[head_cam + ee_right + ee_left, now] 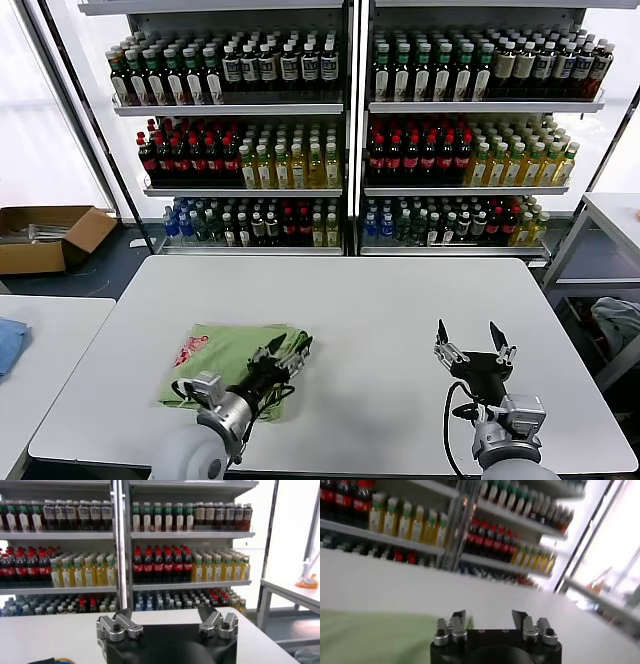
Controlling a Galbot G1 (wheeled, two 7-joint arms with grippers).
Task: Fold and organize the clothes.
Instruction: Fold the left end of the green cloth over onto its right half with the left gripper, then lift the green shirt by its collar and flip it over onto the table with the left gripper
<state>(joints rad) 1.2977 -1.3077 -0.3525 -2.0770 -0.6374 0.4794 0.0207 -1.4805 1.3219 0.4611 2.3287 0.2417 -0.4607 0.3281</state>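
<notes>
The shirt (235, 360) is lying on the white surface (400, 300), on the robot's left side near the front edge. It's folded into a rough rectangle, light green, with the red-and-white print (191, 350) showing near its left end.

The left gripper (285, 356) hangs over the right end of the shirt, fingers spread apart with nothing between them. In the left wrist view the same gripper (490, 619) has a clear gap between its fingers, and the green cloth (370, 635) fills the area just beside and under it. Can't tell if the fingertips are actually touching the fabric or are somewhere above it.

The right gripper (474, 343) sits over bare surface on the right, well apart from the shirt, fingers wide and holding nothing. The right wrist view shows that too: gripper (167, 620) open, looking at the shelves.

Behind the surface are shelves (345, 110) packed with bottles. A cardboard box (45, 235) sits on the floor off to the left, and a blue cloth (10, 340) lies on a separate surface at the far left.
</notes>
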